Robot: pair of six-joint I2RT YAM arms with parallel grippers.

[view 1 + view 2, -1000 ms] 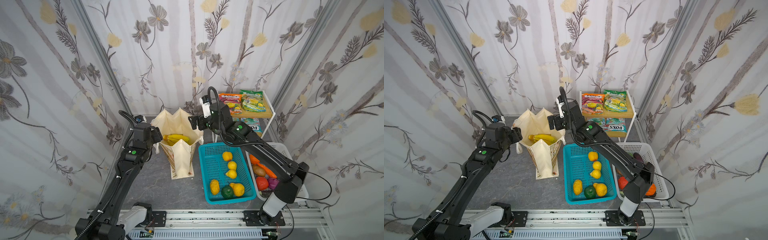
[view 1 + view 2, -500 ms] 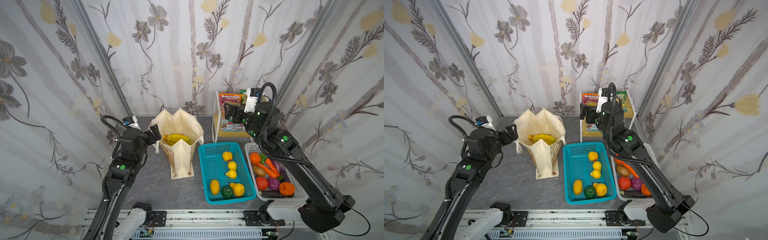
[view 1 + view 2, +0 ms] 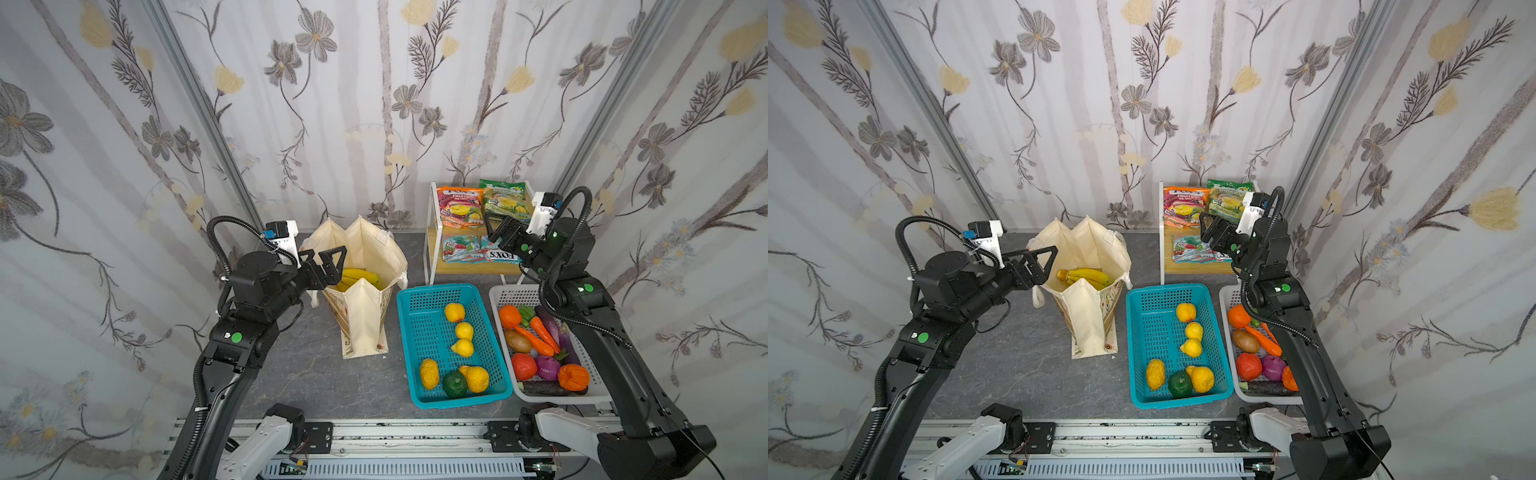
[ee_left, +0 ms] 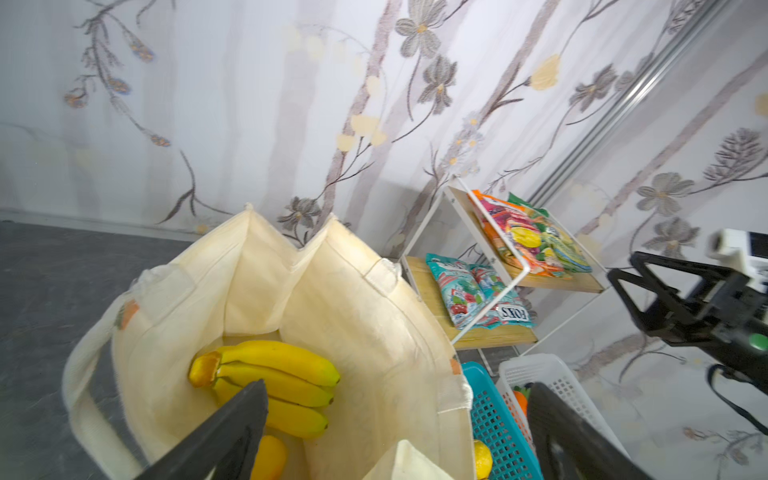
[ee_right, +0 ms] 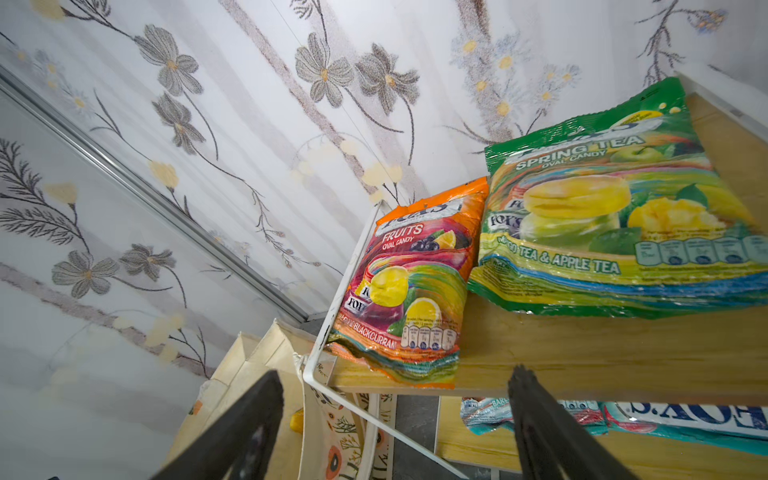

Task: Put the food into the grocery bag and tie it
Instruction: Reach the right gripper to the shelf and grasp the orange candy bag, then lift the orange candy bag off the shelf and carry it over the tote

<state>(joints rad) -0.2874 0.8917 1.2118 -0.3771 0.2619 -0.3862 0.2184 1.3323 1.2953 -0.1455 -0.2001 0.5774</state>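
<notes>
Left gripper (image 3: 325,255): jaws held apart, empty, at the canvas tote's (image 3: 365,328) rim; banana bunch (image 3: 359,276) seen inside, just below.
Right gripper (image 5: 395,376): jaws held apart, empty; orange-red candy packet (image 5: 415,286) laid on the shelf (image 5: 602,357) just ahead, untouched.

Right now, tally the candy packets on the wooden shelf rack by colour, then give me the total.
Orange-red packet: 1
Green packet: 1
Teal-white packets: 2
Total: 4
</notes>
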